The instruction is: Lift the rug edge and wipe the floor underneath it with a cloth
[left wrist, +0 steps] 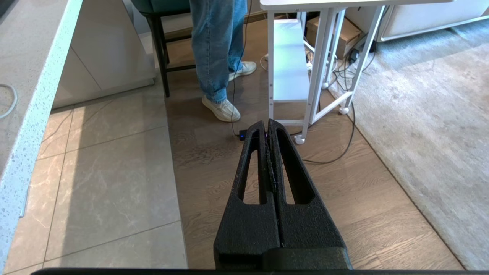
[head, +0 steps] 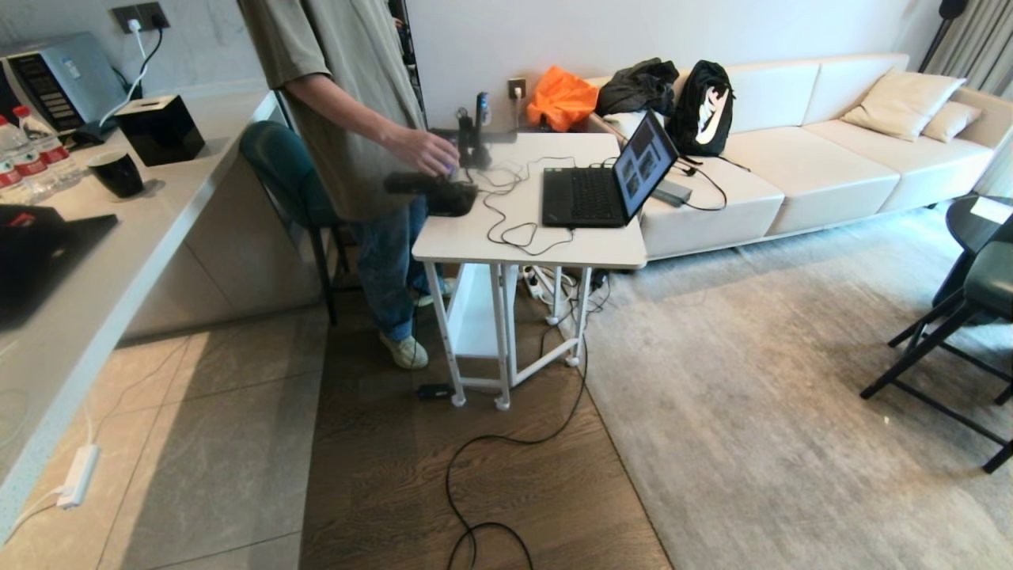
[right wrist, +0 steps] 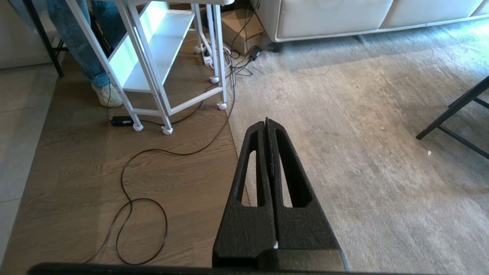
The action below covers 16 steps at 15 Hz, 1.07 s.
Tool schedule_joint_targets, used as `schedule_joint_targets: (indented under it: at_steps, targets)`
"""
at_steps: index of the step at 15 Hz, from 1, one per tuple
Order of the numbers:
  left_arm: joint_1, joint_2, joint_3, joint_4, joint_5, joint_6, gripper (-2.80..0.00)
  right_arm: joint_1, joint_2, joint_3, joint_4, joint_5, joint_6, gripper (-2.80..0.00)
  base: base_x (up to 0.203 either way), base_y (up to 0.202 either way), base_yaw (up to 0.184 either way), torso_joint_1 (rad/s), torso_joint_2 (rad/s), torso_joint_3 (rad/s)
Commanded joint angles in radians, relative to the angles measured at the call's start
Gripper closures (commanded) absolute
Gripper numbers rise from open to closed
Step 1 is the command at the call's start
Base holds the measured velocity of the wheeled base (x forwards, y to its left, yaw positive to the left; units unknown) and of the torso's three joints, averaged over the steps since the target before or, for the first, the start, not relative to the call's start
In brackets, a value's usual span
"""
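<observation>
1. The left gripper [left wrist: 267,124] has its two black fingers pressed together with nothing between them; it hangs above the floor [left wrist: 214,179], with the rug edge [left wrist: 397,179] off to its right side and a little ahead.
2. The right gripper [right wrist: 266,122] is likewise pinched shut and empty. Its tips sit almost over the rug edge [right wrist: 233,152], which runs just beside them, the floor [right wrist: 114,168] on one side and pile on the other.
3. The border runs as a long straight line away from the robot toward the white table [head: 522,237]; in the head view the rug edge [head: 625,467] slants from the table legs toward the near bottom of the picture.
4. My judgement: the right arm is nearer the border, so it is better placed to lift.
5. The cloth is not visible in any view; I cannot say where it lies.
6. A black cable [right wrist: 130,206] loops on the floor beside the border and could snag.
7. Writing: the black backpack [head: 703,103] shows a white mark I cannot read; no other legible labels.
</observation>
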Motion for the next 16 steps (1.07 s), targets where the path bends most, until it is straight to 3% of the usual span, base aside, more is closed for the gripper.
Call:
schedule_joint_targets:
  at_steps: [1, 16]
  targets:
    - [0.000, 0.001, 0.000, 0.000, 0.000, 0.000, 0.00, 0.000, 0.000, 0.000, 0.000, 0.000, -0.001, 0.00, 0.000, 0.000, 0.000, 0.000, 0.00, 0.000]
    - [0.000, 0.001, 0.000, 0.000, 0.000, 0.000, 0.00, 0.000, 0.002, 0.000, 0.000, 0.000, 0.002, 0.00, 0.000, 0.000, 0.000, 0.000, 0.00, 0.000]
